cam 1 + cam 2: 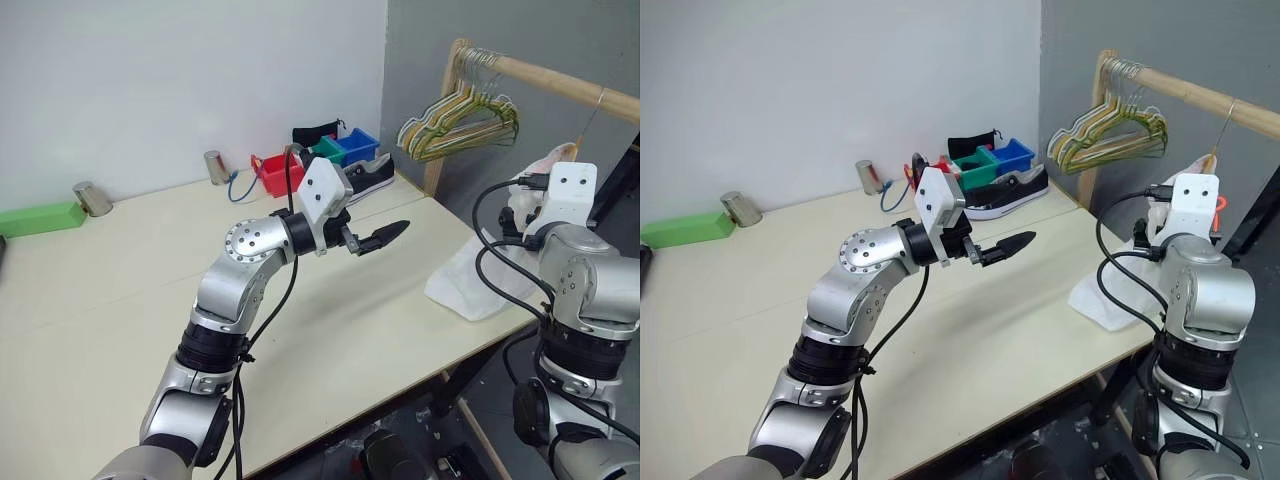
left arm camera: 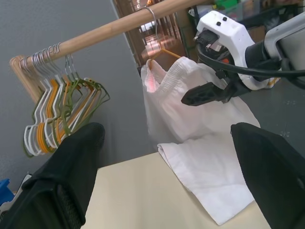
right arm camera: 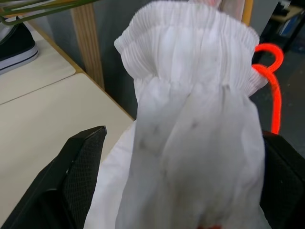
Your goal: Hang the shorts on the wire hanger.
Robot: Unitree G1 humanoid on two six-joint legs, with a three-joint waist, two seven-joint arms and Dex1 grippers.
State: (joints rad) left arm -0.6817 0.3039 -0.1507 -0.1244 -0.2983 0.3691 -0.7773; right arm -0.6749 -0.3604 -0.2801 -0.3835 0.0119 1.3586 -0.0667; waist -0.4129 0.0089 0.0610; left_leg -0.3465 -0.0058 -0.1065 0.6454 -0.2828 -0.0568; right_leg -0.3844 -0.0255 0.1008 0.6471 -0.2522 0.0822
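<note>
We are looking at one pair of shorts, white with a gathered waistband, hanging from one thin orange wire hanger whose pale hook is sitting over the wooden rail. The lower part of the cloth is draping down onto the far right corner of the pale table and spilling a little over its edge.

We are counting two grippers. The left gripper is hovering above the table with its two black fingers apart and holding nothing, pointing toward the shorts. The right gripper is sitting just in front of the hanging cloth; in its own wrist view its two fingers are standing wide apart on either side of the waistband fabric, not clamped on it.

At the rail's far end one bunch of spare hangers is hanging, green, yellow and white; we cannot count them singly. Along the back of the table we are seeing three small bins — red, green, blue — one dark shoe, two metal cups and one green block.
</note>
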